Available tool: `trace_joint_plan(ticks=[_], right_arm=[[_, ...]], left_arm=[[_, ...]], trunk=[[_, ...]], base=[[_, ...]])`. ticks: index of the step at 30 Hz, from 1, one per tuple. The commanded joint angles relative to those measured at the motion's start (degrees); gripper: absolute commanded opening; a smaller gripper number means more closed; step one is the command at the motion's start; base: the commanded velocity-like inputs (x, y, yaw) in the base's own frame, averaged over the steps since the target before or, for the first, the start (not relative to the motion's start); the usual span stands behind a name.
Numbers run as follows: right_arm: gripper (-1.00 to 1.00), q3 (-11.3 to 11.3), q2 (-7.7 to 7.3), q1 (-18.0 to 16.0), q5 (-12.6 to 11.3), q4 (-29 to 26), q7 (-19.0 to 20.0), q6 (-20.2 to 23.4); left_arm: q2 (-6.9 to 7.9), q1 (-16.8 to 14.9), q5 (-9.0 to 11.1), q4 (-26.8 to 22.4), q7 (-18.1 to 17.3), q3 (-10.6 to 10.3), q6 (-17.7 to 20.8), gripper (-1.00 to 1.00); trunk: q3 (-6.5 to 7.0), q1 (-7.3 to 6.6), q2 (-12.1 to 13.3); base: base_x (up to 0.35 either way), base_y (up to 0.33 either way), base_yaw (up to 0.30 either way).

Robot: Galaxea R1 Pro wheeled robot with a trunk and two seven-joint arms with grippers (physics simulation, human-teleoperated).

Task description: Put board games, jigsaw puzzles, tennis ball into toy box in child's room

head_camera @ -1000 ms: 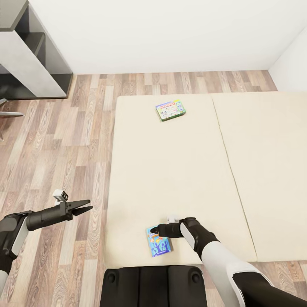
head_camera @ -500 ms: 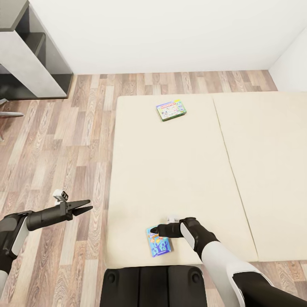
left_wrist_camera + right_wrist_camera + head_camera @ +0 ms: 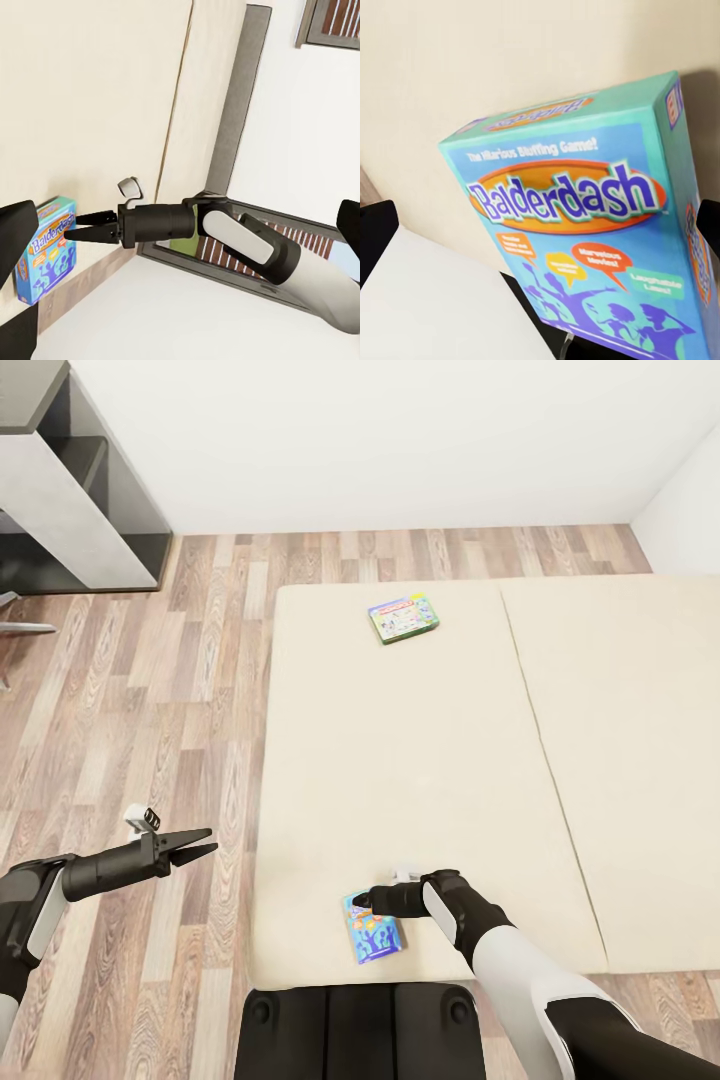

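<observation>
Where it lies on the bed [image 3: 400, 760], blue "Balderdash" board game [image 3: 585, 217], right end effector [image 3: 362, 901] open at it, left end effector [image 3: 203, 844] open.

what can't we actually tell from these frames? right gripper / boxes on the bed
- Right gripper contact with the blue board game: head view has the fingertips over the box's far edge; left wrist view is side-on, and the gap to the box is unclear.
- Green-bordered board game: head view, print too small to read.
- Blue board game's lower corner: cut off by the right wrist view's edge.
- Bed: right side cut off in the head view.
</observation>
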Motion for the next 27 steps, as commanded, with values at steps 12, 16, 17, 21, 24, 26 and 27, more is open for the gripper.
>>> trace_joint_plan(ticks=[12, 16, 17, 21, 24, 26, 27], right_arm=[[1.0, 0.1, 0.0, 0.0, -0.5, -0.1, -0.1, 0.4], [1.0, 0.1, 0.0, 0.0, -0.5, -0.1, -0.1, 0.4], [1.0, 0.1, 0.0, 0.0, -0.5, -0.1, -0.1, 0.4], [1.0, 0.1, 0.0, 0.0, -0.5, -0.1, -0.1, 0.4], [1.0, 0.1, 0.0, 0.0, -0.5, -0.1, -0.1, 0.4], [1.0, 0.1, 0.0, 0.0, -0.5, -0.1, -0.1, 0.4], [1.0, 0.1, 0.0, 0.0, -0.5, -0.1, -0.1, 0.4]], left_arm=[[0.02, 0.0, 0.0, 0.0, -0.2, 0.0, 0.6, 1.0], [0.02, 0.0, 0.0, 0.0, -0.2, 0.0, 0.6, 1.0], [0.02, 0.0, 0.0, 0.0, -0.2, 0.0, 0.6, 1.0], [0.02, 0.0, 0.0, 0.0, -0.2, 0.0, 0.6, 1.0], [0.02, 0.0, 0.0, 0.0, -0.2, 0.0, 0.6, 1.0], [0.02, 0.0, 0.0, 0.0, -0.2, 0.0, 0.6, 1.0], [0.02, 0.0, 0.0, 0.0, -0.2, 0.0, 0.6, 1.0]], trunk=[[-0.06, 0.03, -0.1], [-0.06, 0.03, -0.1], [-0.06, 0.03, -0.1], [-0.06, 0.03, -0.1], [-0.06, 0.03, -0.1], [-0.06, 0.03, -0.1], [-0.06, 0.03, -0.1]], base=[[0.0, 0.0, 0.022], [0.0, 0.0, 0.001], [0.0, 0.0, 0.0], [0.0, 0.0, 0.023], [0.0, 0.0, 0.05], [0.0, 0.0, 0.027], [0.0, 0.0, 0.015]])
